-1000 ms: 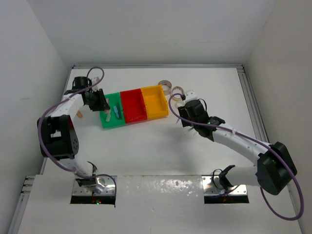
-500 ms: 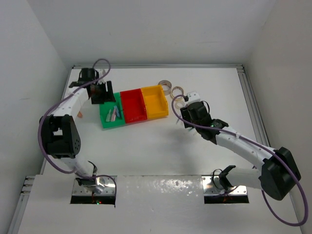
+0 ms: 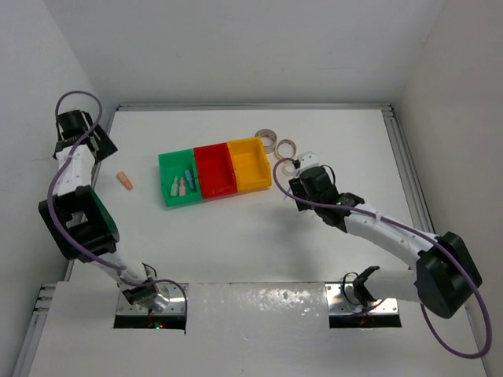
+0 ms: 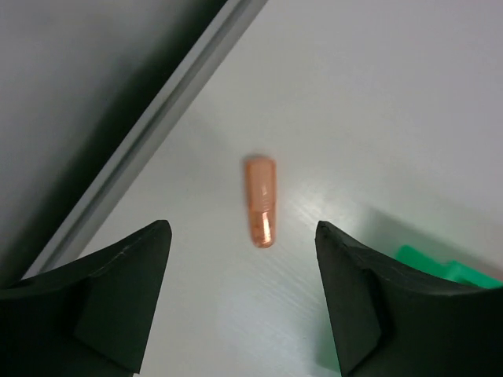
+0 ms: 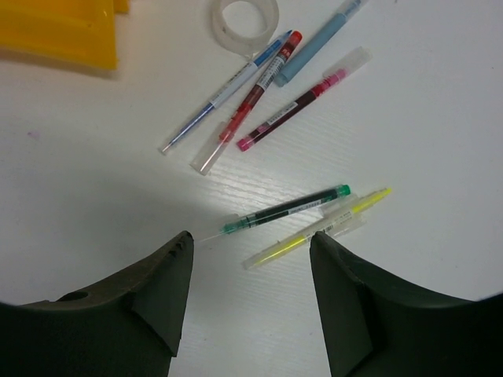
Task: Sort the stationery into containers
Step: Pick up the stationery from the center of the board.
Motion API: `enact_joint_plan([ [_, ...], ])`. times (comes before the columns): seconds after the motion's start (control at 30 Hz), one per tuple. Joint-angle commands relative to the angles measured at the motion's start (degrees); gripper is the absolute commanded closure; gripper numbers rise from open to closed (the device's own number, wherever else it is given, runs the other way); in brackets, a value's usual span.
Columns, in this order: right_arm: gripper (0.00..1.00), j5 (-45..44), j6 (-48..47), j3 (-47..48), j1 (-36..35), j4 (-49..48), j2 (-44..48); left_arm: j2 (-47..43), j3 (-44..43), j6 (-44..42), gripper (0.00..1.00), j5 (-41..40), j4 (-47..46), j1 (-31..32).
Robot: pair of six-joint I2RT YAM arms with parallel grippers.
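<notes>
White surface is filling the top view, with pale walls closing round it. Near its 9 o'clock edge the orange block (image 3: 124, 181) is lying alone, well apart from the green bin (image 3: 176, 154) at its 3 o'clock. The left hand (image 3: 81, 140) is hovering at the block's 10 o'clock, far nearer to it than the right hand (image 5: 249, 259), and its fingers are standing apart with nothing between them. Through the left wrist camera the block (image 4: 260, 200) is sitting just ahead of the gap, its long axis running 12 to 6, so the fingers are probably lining up on its narrow sides. The right hand is gaping empty over loose pens (image 5: 287, 208), which are slanting 8 to 2.
</notes>
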State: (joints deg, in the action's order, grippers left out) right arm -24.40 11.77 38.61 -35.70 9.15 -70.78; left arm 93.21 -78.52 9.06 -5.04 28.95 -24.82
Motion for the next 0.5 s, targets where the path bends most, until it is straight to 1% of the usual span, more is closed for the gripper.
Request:
enact_joint_plan([
  [0.0,0.39,1.11,-2.19,4.1,0.19,-0.71,-2.34,3.64,2.93,1.66,0.27,-3.75,-1.09,-0.93],
  [0.07,0.39,1.29,-2.37,5.59,0.11,0.08,-3.3,5.31,3.37,2.8,0.27,-2.97,-1.26,-2.07],
  [0.17,0.39,1.29,-2.37,7.18,0.19,0.61,-4.45,8.04,3.63,4.03,0.26,0.63,-0.82,-3.83],
  [0.3,0.39,1.29,-1.84,7.71,0.11,0.43,-4.8,11.37,4.25,4.12,0.26,0.99,-3.46,-3.57],
  [0.37,0.39,1.2,-1.67,7.71,0.19,0.7,-4.89,13.91,3.2,3.95,0.26,1.35,-4.51,-3.31],
  [0.47,0.39,0.94,-1.57,7.8,0.11,1.31,-4.89,17.25,2.06,3.86,0.28,1.08,-4.52,-2.87],
])
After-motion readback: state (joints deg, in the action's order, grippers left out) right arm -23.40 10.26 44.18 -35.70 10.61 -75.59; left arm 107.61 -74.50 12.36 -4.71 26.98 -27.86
